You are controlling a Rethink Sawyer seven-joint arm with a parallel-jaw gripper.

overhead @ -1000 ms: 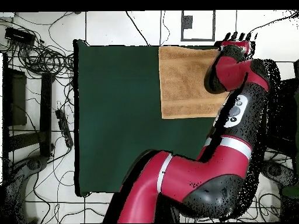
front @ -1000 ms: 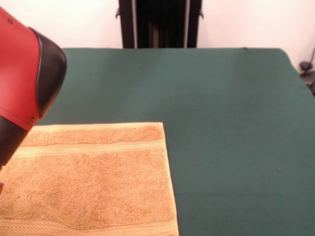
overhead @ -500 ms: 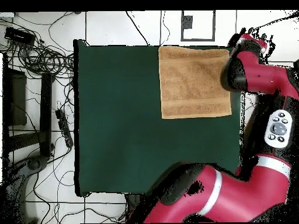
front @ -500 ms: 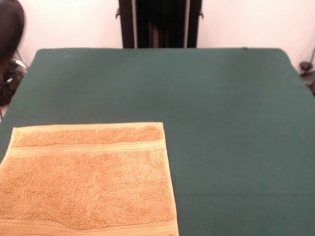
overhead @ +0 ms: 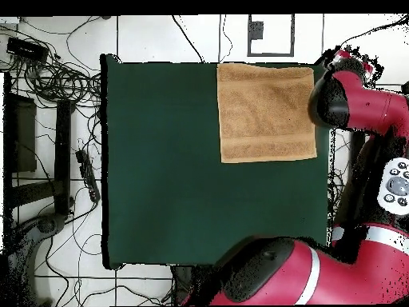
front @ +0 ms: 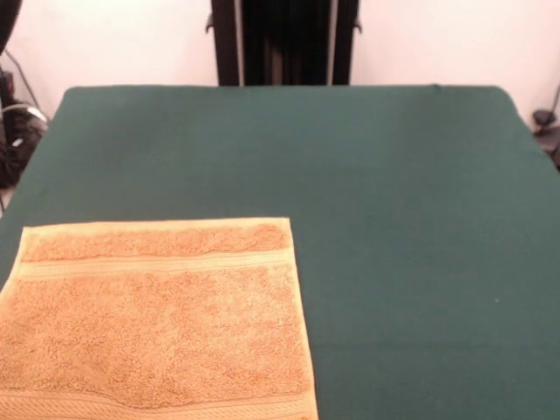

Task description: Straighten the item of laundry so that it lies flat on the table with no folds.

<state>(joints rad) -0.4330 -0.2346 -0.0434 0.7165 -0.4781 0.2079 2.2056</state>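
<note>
Towel (overhead: 266,113) lay flat at the overhead view's far right corner of the table (overhead: 176,168), long axis running near to far. I saw my gripper (overhead: 349,61) just off its right edge, beyond the table; finger state I couldn't tell.

Orange-tan towel (front: 157,319) with paler woven bands, apparently 2, on a dark green table (front: 402,219).

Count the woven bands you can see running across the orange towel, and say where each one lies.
2. In the overhead view the towel lies flat at the table's top right corner; one band crosses near its lower end, and another, fainter, near its upper end.
</note>
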